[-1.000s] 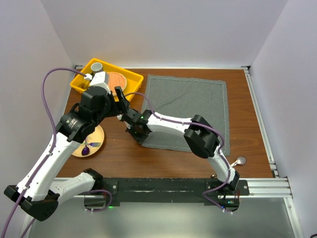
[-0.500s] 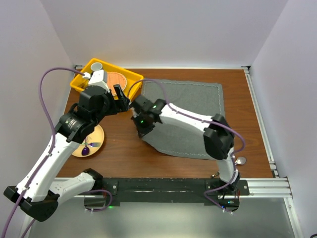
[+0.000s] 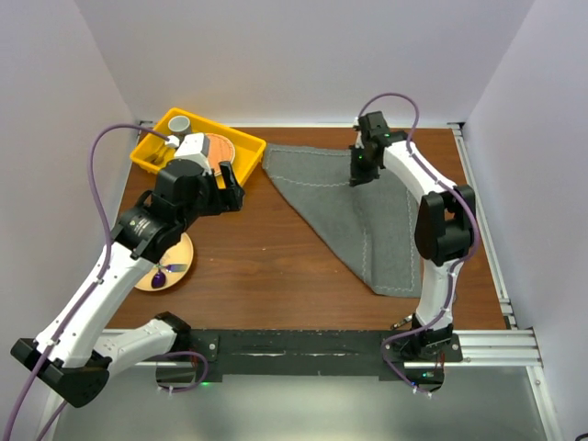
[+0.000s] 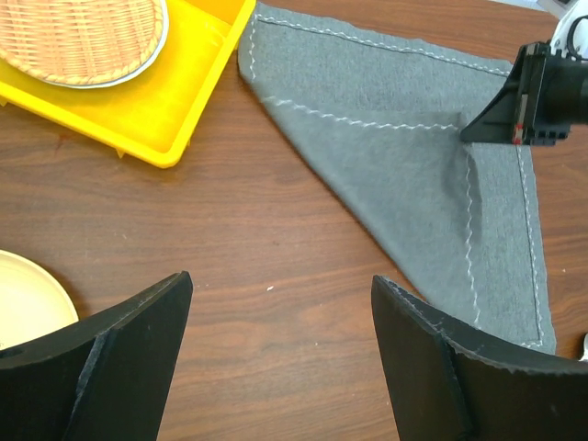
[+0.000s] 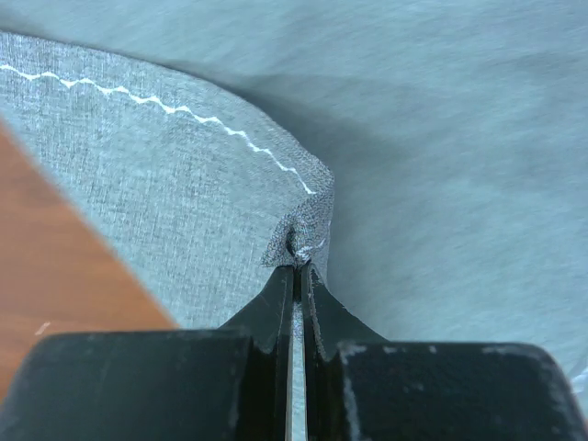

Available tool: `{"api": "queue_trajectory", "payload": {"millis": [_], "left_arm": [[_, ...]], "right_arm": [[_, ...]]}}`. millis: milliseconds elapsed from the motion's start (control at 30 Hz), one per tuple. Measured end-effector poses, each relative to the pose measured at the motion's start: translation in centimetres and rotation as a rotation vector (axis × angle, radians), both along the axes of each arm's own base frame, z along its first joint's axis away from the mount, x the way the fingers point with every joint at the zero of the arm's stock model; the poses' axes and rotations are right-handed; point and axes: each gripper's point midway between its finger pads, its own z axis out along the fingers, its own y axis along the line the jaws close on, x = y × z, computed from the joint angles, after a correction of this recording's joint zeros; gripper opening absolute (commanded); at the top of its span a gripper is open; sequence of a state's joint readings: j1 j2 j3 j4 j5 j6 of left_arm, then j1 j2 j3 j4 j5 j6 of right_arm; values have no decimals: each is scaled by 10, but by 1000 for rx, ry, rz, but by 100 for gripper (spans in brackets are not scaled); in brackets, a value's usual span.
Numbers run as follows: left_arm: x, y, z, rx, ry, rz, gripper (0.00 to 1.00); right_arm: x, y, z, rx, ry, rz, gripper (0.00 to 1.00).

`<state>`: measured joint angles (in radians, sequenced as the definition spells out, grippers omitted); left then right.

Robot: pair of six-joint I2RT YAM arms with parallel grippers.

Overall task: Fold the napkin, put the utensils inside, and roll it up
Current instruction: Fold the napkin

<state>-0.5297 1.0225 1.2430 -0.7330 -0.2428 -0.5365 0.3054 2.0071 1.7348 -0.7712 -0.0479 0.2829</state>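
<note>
The right jaws are pinching shut on one corner of the napkin [image 5: 184, 184], with a small tuft of grey-green cloth and its pale stitching bunching up just past their tips. They are hovering at the far side of the desk [image 3: 257, 266], directly over the napkin itself. Under and around these jaws the napkin [image 3: 367, 220] is lying doubled over as a triangle: one edge is running along the far side of the desk, another is running down the side nearest the right arm [image 3: 441, 230], and the slanting folded edge is facing the left jaws. The pinched corner is held up above the lower layer, away from the cloth's outer points.

The left jaws are standing wide open and holding nothing, hanging above bare wood with both fingers [image 4: 92, 367] clear of the surface. Ahead of them and off to one side, the napkin [image 4: 413, 184] is spreading across the desk [image 4: 276, 276]; the nearest point of the cloth is lying just beside a yellow tray [image 4: 184, 101]. That tray is sitting ahead of the left jaws on the other side, carrying a woven wicker plate [image 4: 83, 37] and, at its far end, a grey cup [image 3: 179, 122]. A pale plate [image 4: 28, 303] is lying close beside the left jaws, with a small purple item [image 3: 161, 274] resting on it.
</note>
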Motion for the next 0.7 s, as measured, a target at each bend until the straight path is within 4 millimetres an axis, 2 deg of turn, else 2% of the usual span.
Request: {"api": "queue_trajectory", "payload": {"millis": [200,333,500,700], "left_arm": [[3,-4,-7,8,9,-15,84],[8,-9,-17,18,39,-26,84],[19,-16,-34,58,102,-29,84],[37,-27,-39,78,127,-39,84]], "right_arm": [[34,-55,-28,-34,27,-90,0],[49,-86,-36,-40,20,-137,0],[68,-114,-30,-44,-27,-167,0],[103,-132,-15,-34,-128,-195,0]]}}
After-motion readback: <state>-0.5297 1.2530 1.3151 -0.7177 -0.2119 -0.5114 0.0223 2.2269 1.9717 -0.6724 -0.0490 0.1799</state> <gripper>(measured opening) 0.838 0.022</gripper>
